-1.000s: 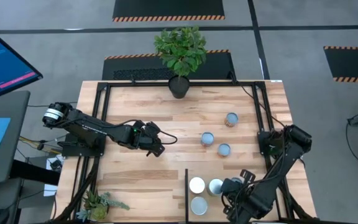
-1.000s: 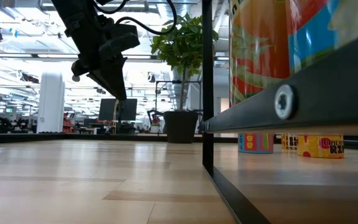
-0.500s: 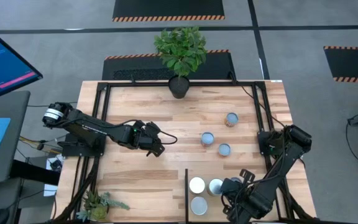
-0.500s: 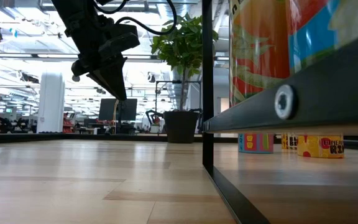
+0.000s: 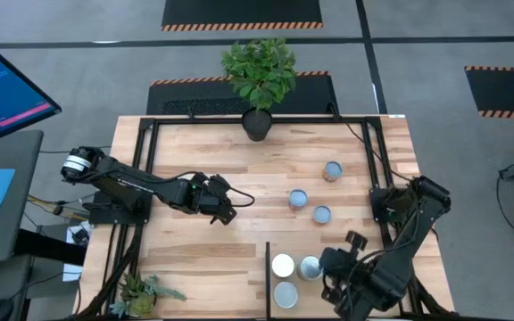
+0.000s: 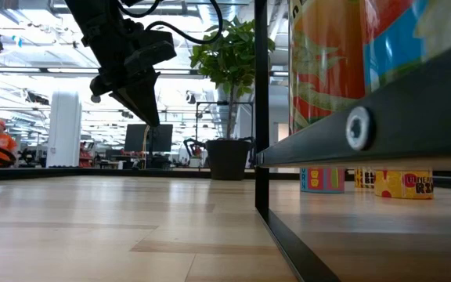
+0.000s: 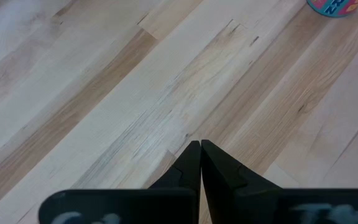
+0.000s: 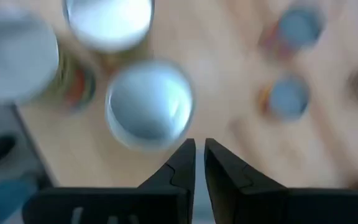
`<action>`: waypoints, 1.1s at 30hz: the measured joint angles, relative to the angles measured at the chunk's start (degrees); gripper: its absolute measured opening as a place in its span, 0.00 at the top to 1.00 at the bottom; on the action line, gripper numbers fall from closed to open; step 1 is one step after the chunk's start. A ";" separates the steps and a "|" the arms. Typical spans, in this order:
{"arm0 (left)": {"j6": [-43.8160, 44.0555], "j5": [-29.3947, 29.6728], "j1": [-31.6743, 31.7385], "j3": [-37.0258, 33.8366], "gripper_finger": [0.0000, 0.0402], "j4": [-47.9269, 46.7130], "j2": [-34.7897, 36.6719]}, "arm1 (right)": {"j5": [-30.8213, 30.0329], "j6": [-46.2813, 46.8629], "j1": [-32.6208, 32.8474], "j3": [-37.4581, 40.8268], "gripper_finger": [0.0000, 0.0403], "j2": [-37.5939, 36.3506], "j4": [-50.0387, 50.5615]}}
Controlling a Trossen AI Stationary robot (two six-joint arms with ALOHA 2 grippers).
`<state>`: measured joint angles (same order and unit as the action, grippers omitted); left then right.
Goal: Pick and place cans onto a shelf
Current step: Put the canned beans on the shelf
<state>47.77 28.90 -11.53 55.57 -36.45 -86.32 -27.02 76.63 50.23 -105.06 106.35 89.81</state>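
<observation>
Three cans stand upright on the shelf at the table's near right: a white-topped can, a silvery one and a third can. Three more cans stand on the tabletop farther back. My right gripper hovers above the shelf cans, just beside the silvery one. Its fingers stand a narrow gap apart with nothing between them. My left gripper hangs shut over bare wood at the table's middle left.
A potted plant stands at the far edge and a small plant at the near left corner. Black frame bars border the shelf. In the low view a shelf can looms close behind the bar.
My right gripper has risen above the shelf cans and tipped, its arm swinging slightly toward the table's right edge. The cans on the shelf have stayed where they were.
</observation>
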 joint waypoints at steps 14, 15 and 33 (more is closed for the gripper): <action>-0.11 -0.01 -0.01 0.00 1.00 0.00 -0.01 | -10.48 -3.72 -14.24 27.89 0.97 -26.23 0.29; -0.09 -0.01 -0.02 0.00 1.00 0.00 0.00 | -10.48 -2.59 -16.29 30.54 0.97 -28.70 0.08; 4.17 -0.01 -0.02 0.00 1.00 0.26 0.00 | -0.55 -30.40 -53.99 51.14 0.86 -41.27 -29.31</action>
<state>51.94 28.88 -11.55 55.57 -36.19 -86.32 -27.57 46.23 -3.76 -53.92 65.07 60.50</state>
